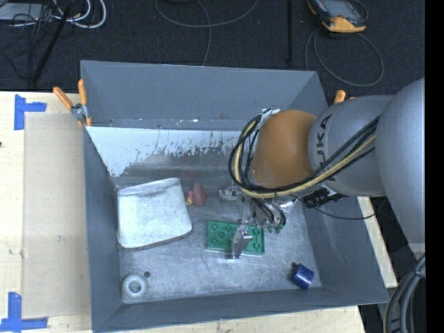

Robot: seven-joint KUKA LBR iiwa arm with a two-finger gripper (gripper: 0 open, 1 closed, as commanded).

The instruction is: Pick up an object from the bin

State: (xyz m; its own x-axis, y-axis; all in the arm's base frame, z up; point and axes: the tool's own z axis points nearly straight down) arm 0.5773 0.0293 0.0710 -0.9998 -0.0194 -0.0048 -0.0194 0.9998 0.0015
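Currently the arm (pixel 388 144) reaches in from the right w/ its orange cover (pixel 281 148) hanging over the centre-right of the bin (pixel 194 103), and yellow and black cables (pixel 239 155) loop round that cover. The end effector (pixel 243 237) is down low, right over the green studded plate (pixel 220 234), which lies flat on the bin floor approx. in the middle, slightly toward the near side. Its tip looks to be on or just above the plate's right half. Can't tell if the end effector is apart or together, since the wrist hides most of it, and nothing shows as gripped.

Other items are spread out:
- A white folded cloth (pixel 152 212) lies to the left of the plate, near but apart from it.
- A small pink piece (pixel 198 194) sits between the cloth's top-right corner and the wrist.
- A grey ring (pixel 134 285) sits in the near-left corner.
- A small blue piece (pixel 301 275) lies near the near-right corner, well apart from the plate.
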